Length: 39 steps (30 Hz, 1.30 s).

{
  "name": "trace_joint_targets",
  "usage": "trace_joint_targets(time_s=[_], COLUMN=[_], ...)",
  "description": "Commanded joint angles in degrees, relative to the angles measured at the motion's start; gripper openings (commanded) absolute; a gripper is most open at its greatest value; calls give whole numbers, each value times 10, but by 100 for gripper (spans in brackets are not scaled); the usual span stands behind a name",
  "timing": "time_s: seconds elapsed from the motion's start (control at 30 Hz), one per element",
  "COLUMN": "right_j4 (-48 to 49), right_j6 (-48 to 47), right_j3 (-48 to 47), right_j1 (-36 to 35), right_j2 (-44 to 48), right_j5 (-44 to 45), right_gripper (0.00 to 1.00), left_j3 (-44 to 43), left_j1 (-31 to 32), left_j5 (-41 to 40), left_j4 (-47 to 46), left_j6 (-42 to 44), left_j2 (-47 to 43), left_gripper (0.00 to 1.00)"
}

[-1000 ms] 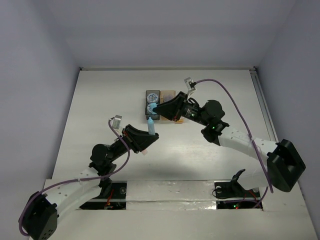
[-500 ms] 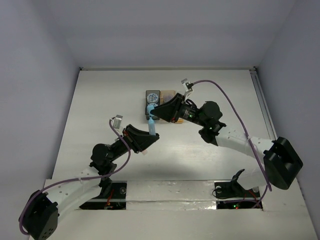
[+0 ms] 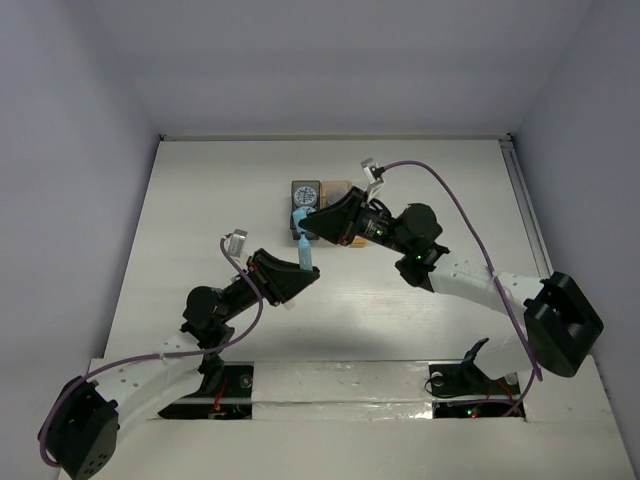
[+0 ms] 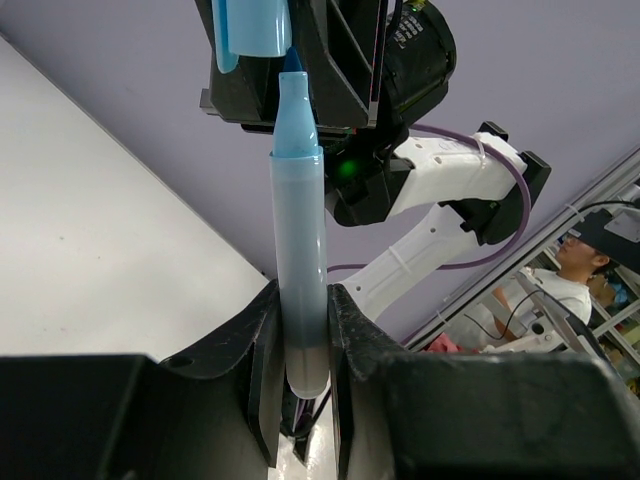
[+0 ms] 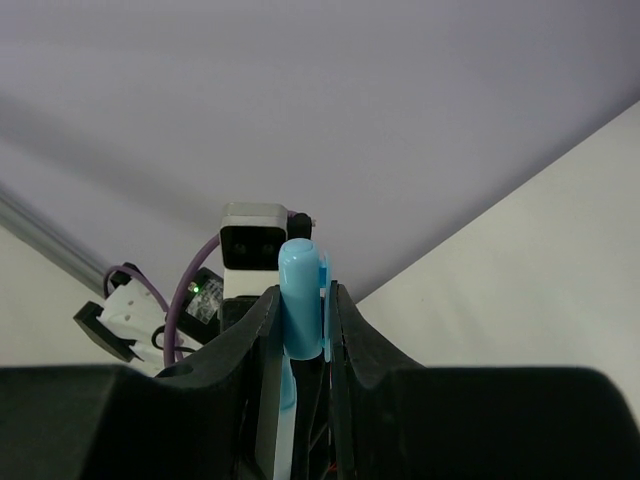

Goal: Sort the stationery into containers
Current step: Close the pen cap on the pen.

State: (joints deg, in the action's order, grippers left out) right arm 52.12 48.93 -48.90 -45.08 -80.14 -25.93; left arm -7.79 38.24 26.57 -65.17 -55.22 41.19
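A white table point(image 3: 200, 200) fills the floor of a plain enclosure with pale lavender walls, and both arms reach in over it from the near edge.

The left gripper point(image 4: 303, 330) is clamped tight on the lower barrel of a light blue marker point(image 4: 298, 230). The marker is uncapped, and its darker blue tip points away from the wrist. From above, the marker point(image 3: 302, 252) is held up off the table, just on the near side of the row of containers.

The right gripper point(image 5: 303, 320) is pinched narrowly around the marker's light blue cap point(image 5: 300, 290), with one finger on each side. In the left wrist view the cap point(image 4: 250, 28) hangs open end down directly over the marker. The tip sits right at the edge of the cap's mouth, slightly to one side and not inside it. I cannot tell whether the two are touching. From above, the right gripper point(image 3: 318, 218) hovers over the containers with the cap at its front.

The dark grey box point(image 3: 292, 200) sits at the left end of the row and holds two round discs point(image 3: 306, 192) with patterned tops. The tan-orange box point(image 3: 337, 188) adjoins it on the right. The right arm covers whatever lies beyond that.

The left wrist's grey camera point(image 5: 252, 235) shows behind the cap in the right wrist view.
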Motion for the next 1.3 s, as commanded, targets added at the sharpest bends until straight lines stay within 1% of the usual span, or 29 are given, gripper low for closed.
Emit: trace_joint_targets(time_s=[0.0,0.17,0.73,1.27], right_j4=[53,64,83,134], right_j6=[3,12,28,48], right_j3=[-8,3,21,69], right_j1=[-4,-4,-15,-41], right_j2=[7,15,-1,4], right_j5=[20,28,7,15], right_gripper=[4,5,5,5], left_j3=[-9,-8,-17,-30], left_j1=[2,2,2,2], left_j5=[10,10,6,-29], left_j4=[-53,-55,-41,-15], left_j6=[-5,-2,12,51], left_j2=[0,2,-1,-22], left_gripper=[0,0,0,0])
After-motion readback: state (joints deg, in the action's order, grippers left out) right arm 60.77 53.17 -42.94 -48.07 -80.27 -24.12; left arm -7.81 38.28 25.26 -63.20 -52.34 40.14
